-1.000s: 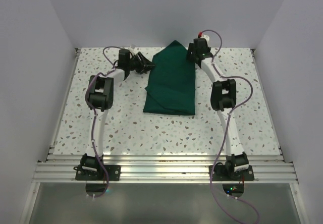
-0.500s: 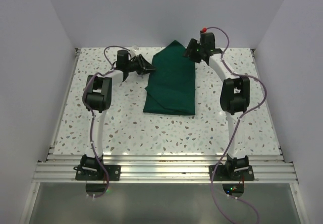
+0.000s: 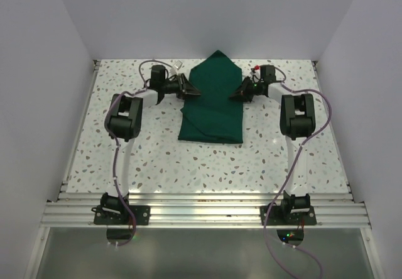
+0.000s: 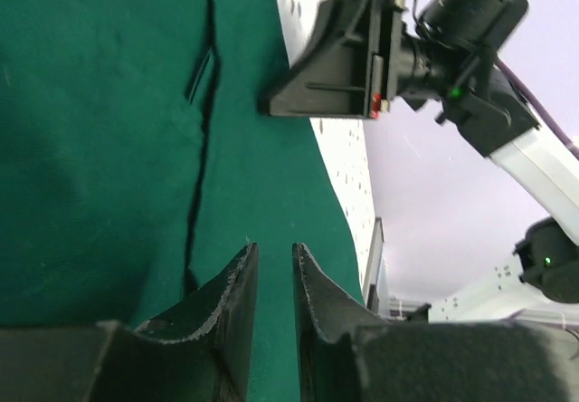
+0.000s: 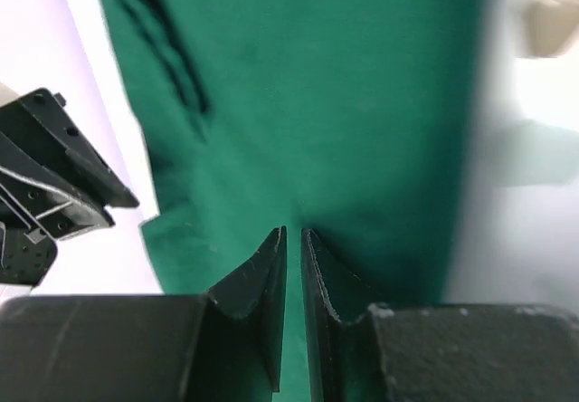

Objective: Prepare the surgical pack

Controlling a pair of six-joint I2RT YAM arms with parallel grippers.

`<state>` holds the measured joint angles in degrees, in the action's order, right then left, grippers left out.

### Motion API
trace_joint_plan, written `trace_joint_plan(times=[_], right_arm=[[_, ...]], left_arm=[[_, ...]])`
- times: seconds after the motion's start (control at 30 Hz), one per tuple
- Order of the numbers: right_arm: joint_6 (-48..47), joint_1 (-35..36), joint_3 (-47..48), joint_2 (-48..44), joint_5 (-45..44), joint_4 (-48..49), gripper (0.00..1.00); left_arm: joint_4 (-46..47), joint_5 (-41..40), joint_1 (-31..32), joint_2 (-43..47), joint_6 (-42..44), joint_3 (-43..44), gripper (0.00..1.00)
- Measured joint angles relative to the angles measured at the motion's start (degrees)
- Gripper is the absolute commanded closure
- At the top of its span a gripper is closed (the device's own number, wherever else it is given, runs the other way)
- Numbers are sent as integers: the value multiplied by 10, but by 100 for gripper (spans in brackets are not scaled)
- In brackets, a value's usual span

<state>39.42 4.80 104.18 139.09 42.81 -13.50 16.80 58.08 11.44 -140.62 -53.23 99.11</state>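
Drape [image 3: 212, 106] lies folded into a long dark green shape on the far middle of the speckled table [image 3: 157, 159] in the top view. Its far end comes to a point and its near edge is square. The left gripper [image 3: 190, 90] lies low at the cloth's left edge and the right gripper [image 3: 239, 93] at its right edge. They face each other across the cloth, tips over its margins. From the left wrist, the left gripper [image 4: 272, 253] has its jaws drawn nearly together, leaving only a thin slit with green showing in it. Whether cloth is pinched there cannot be told. The drape [image 4: 99, 130] fills most of this view, with a dark fold line running down it. Across it, the right gripper [image 4: 271, 105] has its tip down at the cloth's far margin, beside a strip of table [image 4: 339, 157]. From the right wrist, which is blurred, the right gripper [image 5: 294, 234] also shows a narrow slit, its tips at the drape [image 5: 344, 103]. A grip on the cloth cannot be confirmed. The left gripper [image 5: 122, 198] is at the left.
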Motion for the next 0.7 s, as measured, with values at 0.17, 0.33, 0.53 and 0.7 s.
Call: trace_joint_plan(times=[0.17,0.33,0.53,0.7], right_arm=[[-9,-6,16,23,35,-15,81],[-30,-3,18,23,47,-32,80],[-61,-3,15,23,62,-50,79],[-67,-3,-11,14,83,-49,79]], left_arm=[[-23,-7,1,-1,4,-43,81],[-94,-27,-17,-4,22,-47,85],[-162,-29,-29,4,44,-46,86],[-196,-40,-30,31,70,-76,87]])
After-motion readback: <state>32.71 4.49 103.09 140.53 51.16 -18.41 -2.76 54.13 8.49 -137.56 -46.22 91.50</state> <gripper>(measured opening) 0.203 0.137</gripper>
